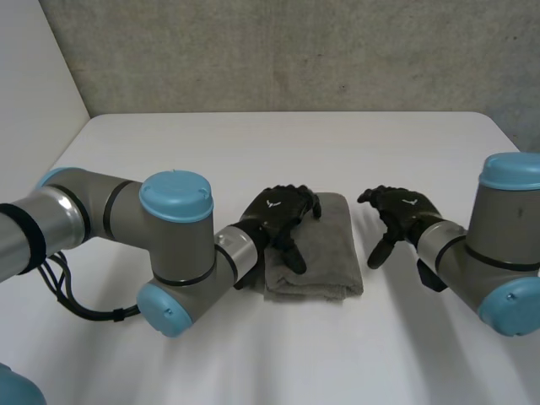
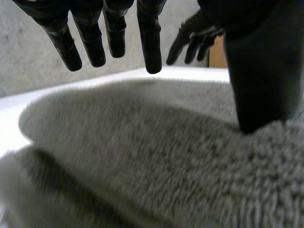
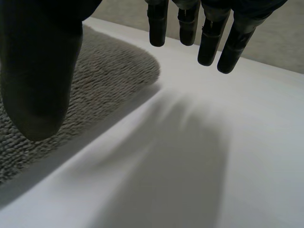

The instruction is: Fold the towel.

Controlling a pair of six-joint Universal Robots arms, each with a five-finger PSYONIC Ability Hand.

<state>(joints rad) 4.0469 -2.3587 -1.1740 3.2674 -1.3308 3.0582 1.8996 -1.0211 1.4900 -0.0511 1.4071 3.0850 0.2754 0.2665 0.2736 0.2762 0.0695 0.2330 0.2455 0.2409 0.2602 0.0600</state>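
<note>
Where your towel (image 1: pixel 327 263) lies: long axis near-to-far
Left hand (image 1: pixel 278 218): over it, relaxed open
Right hand (image 1: pixel 403 209): just right, spread wide

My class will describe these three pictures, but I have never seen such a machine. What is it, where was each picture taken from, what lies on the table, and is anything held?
It is a robot with two arms, each ending in a black hand. One picture looks down from a camera between the arms; the other two come from cameras on the wrists, looking along each palm. On the white table lies a grey towel, doubled over. The left hand is over the towel, fingers straight, thumb touching it. The right hand hovers over bare table beside the towel, fingers relaxed. Neither hand holds anything.
</note>
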